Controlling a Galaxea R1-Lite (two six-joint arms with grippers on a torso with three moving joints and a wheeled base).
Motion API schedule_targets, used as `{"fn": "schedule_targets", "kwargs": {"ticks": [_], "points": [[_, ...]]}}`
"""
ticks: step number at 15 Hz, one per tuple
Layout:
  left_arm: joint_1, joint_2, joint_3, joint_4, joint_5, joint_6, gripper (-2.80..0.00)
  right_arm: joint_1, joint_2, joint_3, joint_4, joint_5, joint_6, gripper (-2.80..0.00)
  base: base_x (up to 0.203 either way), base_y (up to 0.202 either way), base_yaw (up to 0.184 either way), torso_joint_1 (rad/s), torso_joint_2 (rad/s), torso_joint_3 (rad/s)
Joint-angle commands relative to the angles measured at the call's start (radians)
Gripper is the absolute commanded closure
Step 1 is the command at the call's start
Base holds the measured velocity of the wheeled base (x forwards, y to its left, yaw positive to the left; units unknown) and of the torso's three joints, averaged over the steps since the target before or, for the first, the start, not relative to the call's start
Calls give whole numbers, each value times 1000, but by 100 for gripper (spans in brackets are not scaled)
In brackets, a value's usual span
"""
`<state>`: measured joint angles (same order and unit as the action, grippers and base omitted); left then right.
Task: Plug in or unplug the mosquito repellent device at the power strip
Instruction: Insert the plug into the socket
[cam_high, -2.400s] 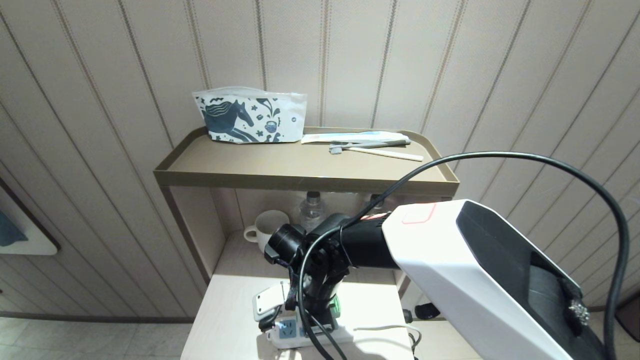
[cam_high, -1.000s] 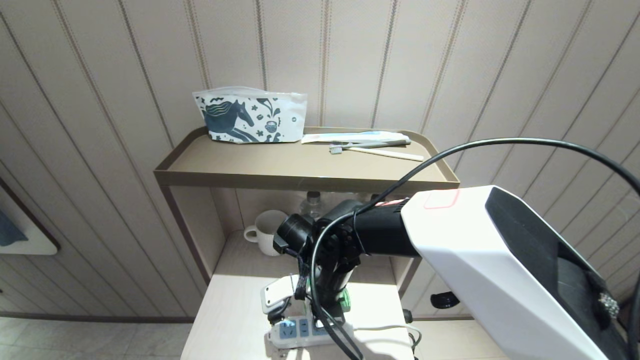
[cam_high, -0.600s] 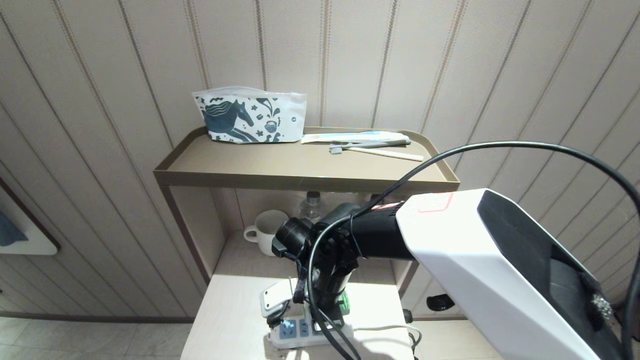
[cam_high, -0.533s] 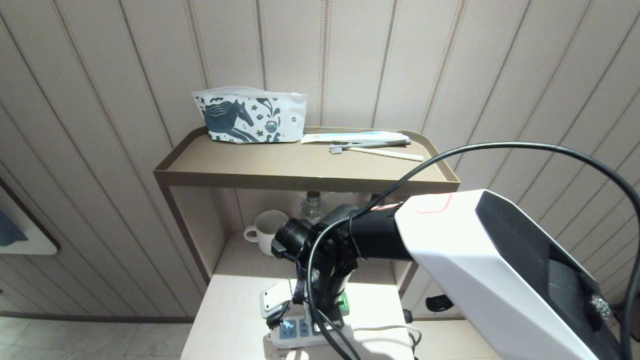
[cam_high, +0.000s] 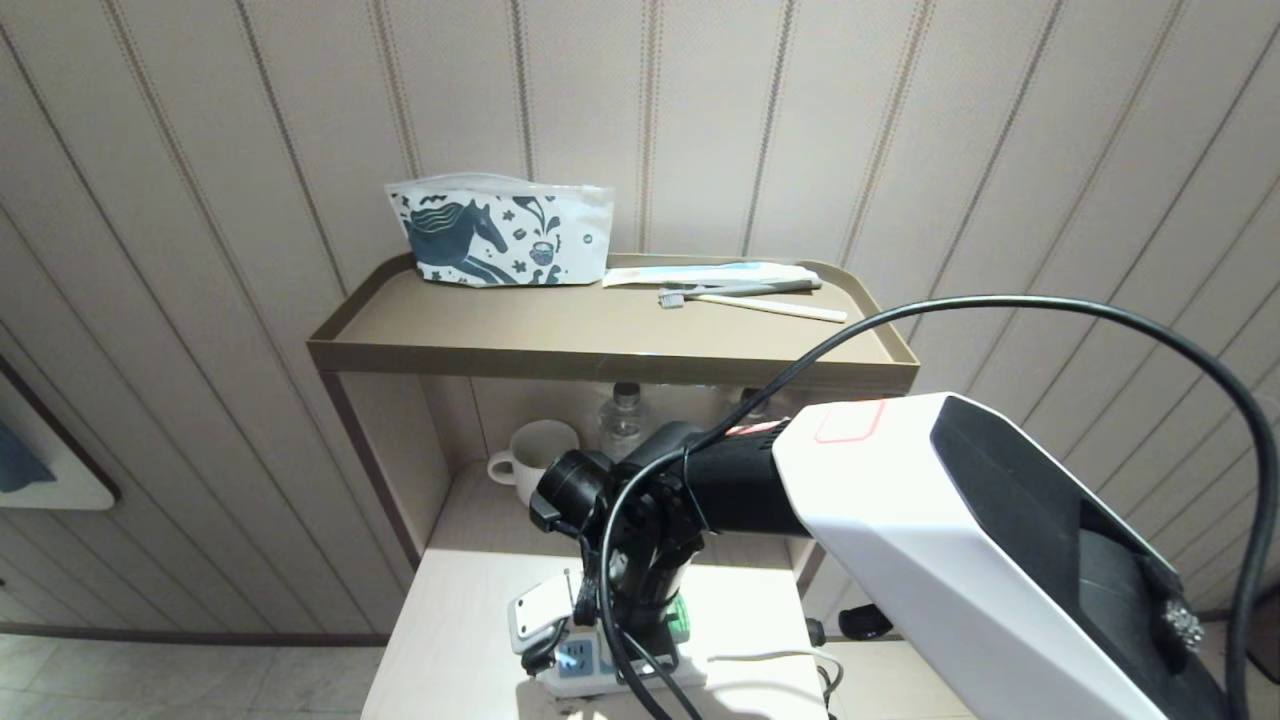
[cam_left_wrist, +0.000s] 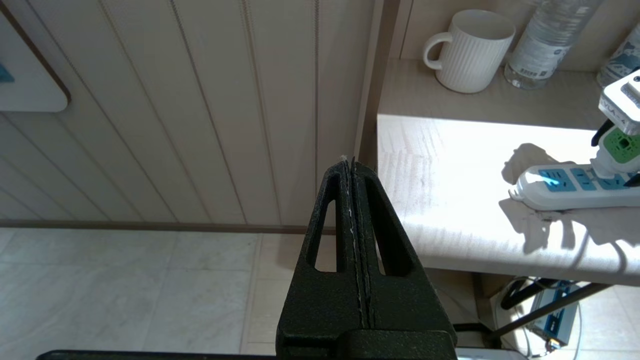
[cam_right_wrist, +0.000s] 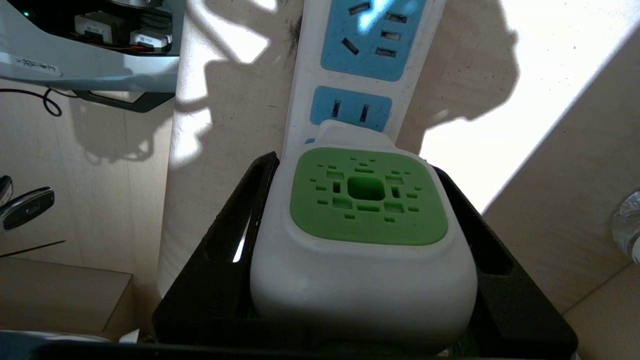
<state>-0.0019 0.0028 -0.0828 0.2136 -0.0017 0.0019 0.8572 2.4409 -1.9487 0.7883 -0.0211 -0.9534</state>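
The mosquito repellent device (cam_right_wrist: 365, 235) sits between the two black fingers (cam_right_wrist: 225, 240) of the right gripper (cam_right_wrist: 362, 200), one finger on each side of its white body, and the fingers are closed on it about halfway of their range. The device is at the power strip (cam_right_wrist: 360, 65), over the socket next to a free two-pin socket; I cannot tell if its pins are fully inside. In the head view the right gripper (cam_high: 640, 625) points down on the strip (cam_high: 610, 670), which lies near the front edge of a pale wooden table (cam_high: 450, 640).

The left gripper (cam_left_wrist: 352, 170) is beside the table, over the tiled floor, with its fingers pressed together and holding nothing.

Behind the table there is a shelf unit with a white mug (cam_high: 535, 455) and a clear water bottle (cam_high: 622, 425) in the lower part. On the top tray (cam_high: 600, 345) lie a pouch with a horse print (cam_high: 500, 235) and a toothbrush (cam_high: 750, 300). The black right gripper and wrist and the black cable (cam_high: 1000, 310) cover most of the strip in the head view.

The device has a white rounded cap with a green square panel with small slots and one bigger hole in the middle. The strip is white with light-blue socket faces.
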Motion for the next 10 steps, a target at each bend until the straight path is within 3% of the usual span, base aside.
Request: {"fn": "schedule_targets", "kwargs": {"ticks": [1, 10], "points": [[-1, 0, 0, 1, 0, 1, 0, 4, 4, -1, 3, 1, -4, 0, 0, 0, 0, 0, 0, 0], [0, 0, 0, 1, 0, 0, 0, 8, 29, -6, 0, 0, -5, 0, 0, 0, 0, 0, 0, 0]]}}
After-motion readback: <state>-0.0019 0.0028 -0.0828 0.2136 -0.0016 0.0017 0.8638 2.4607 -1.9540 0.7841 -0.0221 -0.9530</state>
